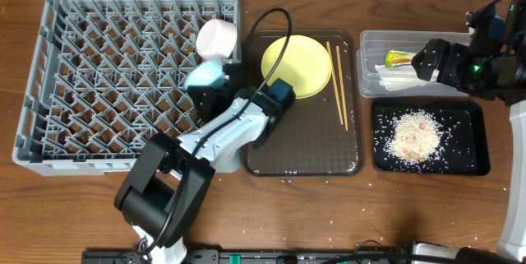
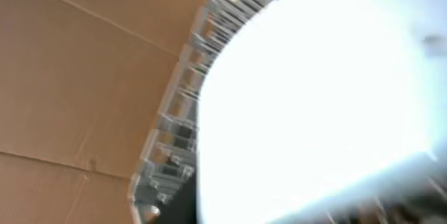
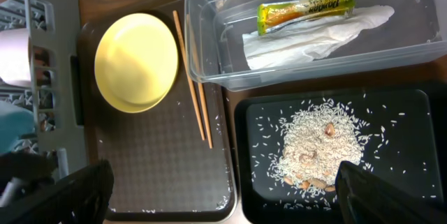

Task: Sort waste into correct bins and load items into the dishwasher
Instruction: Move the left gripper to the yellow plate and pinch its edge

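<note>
The light blue bowl (image 1: 205,75) sits at the right edge of the grey dishwasher rack (image 1: 107,83), with my left gripper (image 1: 217,85) right at it. In the left wrist view the bowl (image 2: 321,91) is a pale blur that hides the fingers. A white bowl (image 1: 218,38) rests in the rack just behind. The yellow plate (image 1: 297,67) and chopsticks (image 1: 337,83) lie on the brown tray (image 1: 304,153). My right gripper (image 1: 431,60) hangs wide open and empty over the clear tub (image 1: 367,83), which holds the green-and-yellow wrapper (image 3: 305,9) and white paper (image 3: 314,35). Rice (image 3: 314,147) is piled in the black tray (image 1: 468,161).
Loose rice grains are scattered inside the black tray, with a few on the brown tray. My left arm (image 1: 205,145) stretches across the tray's left edge. A black strip (image 1: 246,257) lies along the table's front edge.
</note>
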